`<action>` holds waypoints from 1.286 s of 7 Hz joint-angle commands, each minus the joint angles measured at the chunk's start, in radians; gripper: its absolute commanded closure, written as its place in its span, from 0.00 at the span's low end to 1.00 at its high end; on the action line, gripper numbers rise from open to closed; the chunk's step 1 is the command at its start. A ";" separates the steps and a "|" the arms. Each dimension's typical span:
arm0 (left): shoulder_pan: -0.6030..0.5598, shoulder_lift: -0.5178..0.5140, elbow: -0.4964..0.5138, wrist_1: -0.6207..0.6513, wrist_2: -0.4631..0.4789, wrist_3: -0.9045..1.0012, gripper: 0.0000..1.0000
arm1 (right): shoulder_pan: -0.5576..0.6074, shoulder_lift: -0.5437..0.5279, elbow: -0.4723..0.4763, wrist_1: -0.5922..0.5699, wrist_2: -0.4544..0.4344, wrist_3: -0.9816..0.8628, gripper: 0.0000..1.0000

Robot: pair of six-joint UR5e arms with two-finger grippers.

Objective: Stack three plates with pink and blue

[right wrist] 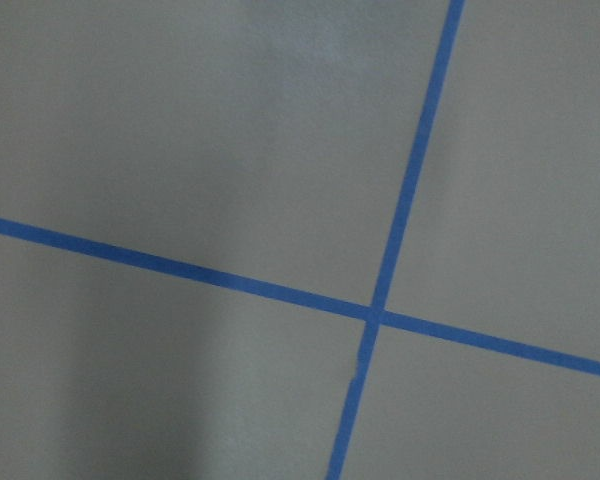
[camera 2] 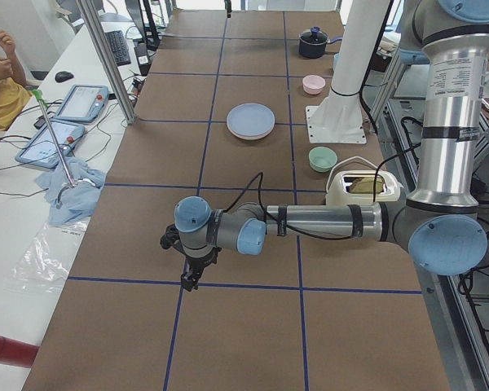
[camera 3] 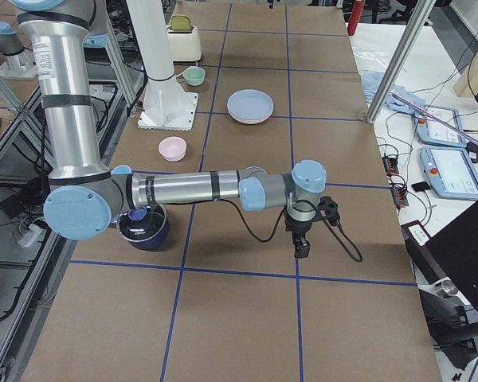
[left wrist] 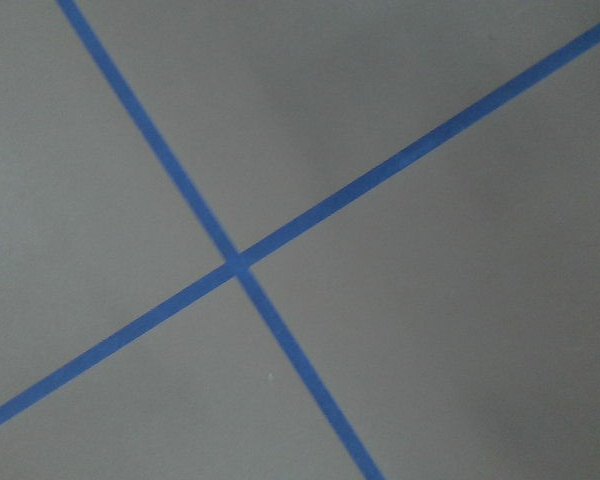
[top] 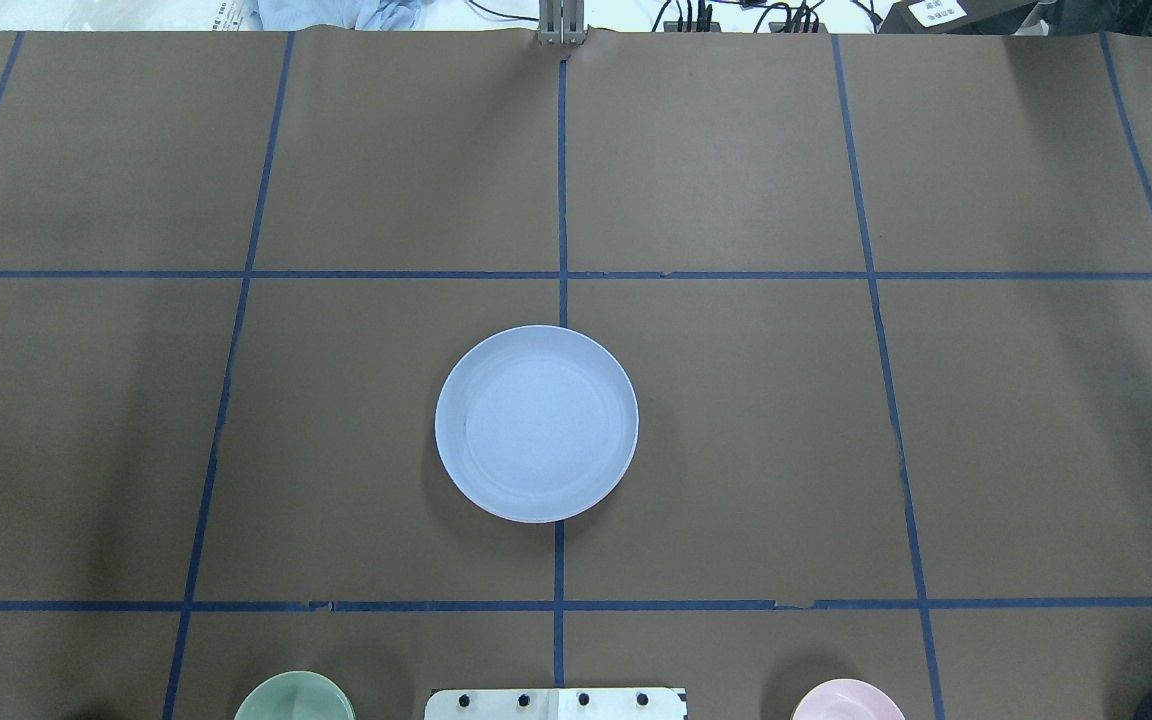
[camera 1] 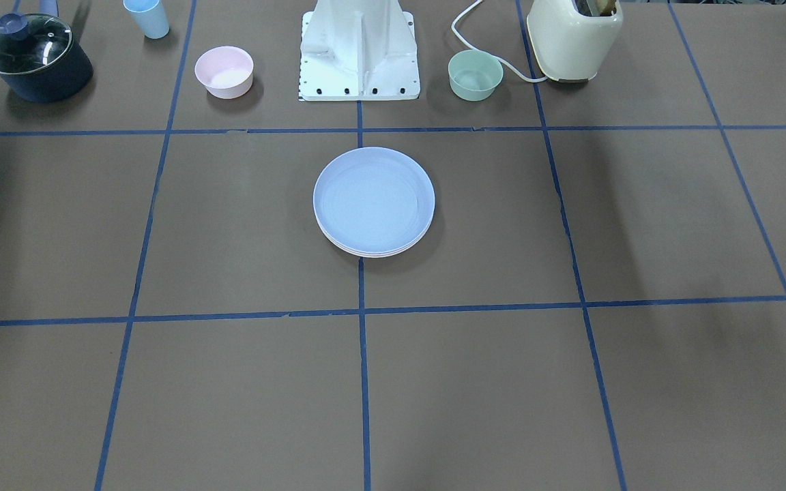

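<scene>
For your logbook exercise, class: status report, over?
Left end effector and right end effector parked wide, open or shut unreadable. Plate stack centred, blue on top, untouched. Pink bowl and green bowl stand apart from it.

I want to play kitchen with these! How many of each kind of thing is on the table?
stack of plates: 1, blue on top
bowls: 2, the pink bowl and the green bowl
cup: 1, light blue
pot: 1, dark blue with a glass lid
toaster: 1, cream
Total: 6
</scene>
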 commanded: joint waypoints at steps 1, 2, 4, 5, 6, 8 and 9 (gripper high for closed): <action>-0.111 -0.031 -0.003 0.107 -0.006 0.015 0.00 | 0.041 -0.112 0.000 0.047 0.010 -0.040 0.00; -0.122 -0.054 -0.002 0.118 -0.006 0.015 0.00 | 0.041 -0.129 0.001 0.048 0.010 -0.039 0.00; -0.122 -0.063 -0.003 0.119 -0.010 0.002 0.00 | 0.041 -0.132 0.000 0.048 0.010 -0.037 0.00; -0.122 -0.063 0.000 0.118 -0.075 -0.076 0.00 | 0.041 -0.134 0.000 0.048 0.010 -0.037 0.00; -0.122 -0.048 0.003 0.103 -0.128 -0.154 0.00 | 0.041 -0.134 0.000 0.048 0.010 -0.037 0.00; -0.115 -0.049 0.021 0.104 -0.119 -0.158 0.00 | 0.041 -0.134 0.003 0.048 0.010 -0.036 0.00; -0.118 -0.045 0.015 0.104 -0.127 -0.155 0.00 | 0.041 -0.134 0.007 0.048 0.010 -0.036 0.00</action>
